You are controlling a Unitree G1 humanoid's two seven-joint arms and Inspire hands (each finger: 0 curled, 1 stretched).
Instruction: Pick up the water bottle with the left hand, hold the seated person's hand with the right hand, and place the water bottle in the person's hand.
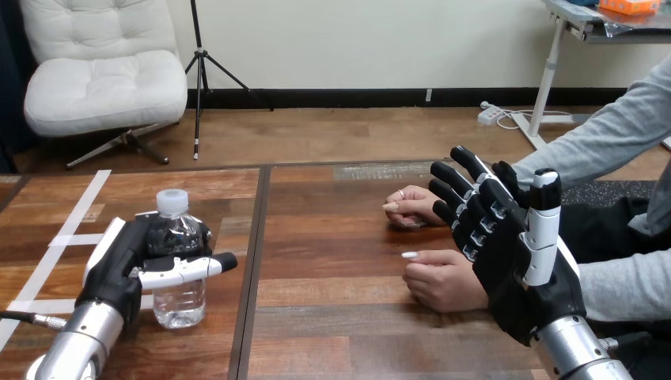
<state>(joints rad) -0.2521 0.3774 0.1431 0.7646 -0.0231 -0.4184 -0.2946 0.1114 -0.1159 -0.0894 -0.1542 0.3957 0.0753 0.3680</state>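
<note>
**A:** Where is the bottle?

**B:** The bottle (180, 277) stands upright, cap on, on the table (332, 261) at the view's left. The left hand (126, 265) is wrapped round it, thumb across the front and fingers curled behind. Its base appears to rest on the wood, so I judge it gripped but not yet lifted.

**A:** And the right hand?

**B:** The right hand (514, 253) is raised at the view's right, fingers straight and spread, holding nothing. In the image it appears just beside the person's nearer hand (443, 279), which lies loosely curled on the table. I cannot tell whether the two touch. The person's farther hand (413, 207) rests on the table beyond, partly behind the robot's fingers.

**A:** So how far along is the task?

**B:** Early, by my reading. The grasp on the bottle looks made. What is left is to lift it, close the right hand round the person's hand, carry the bottle across to the person, who is well apart from it now, and set it in their hand. Neither of the person's hands shows an upturned palm.
</note>
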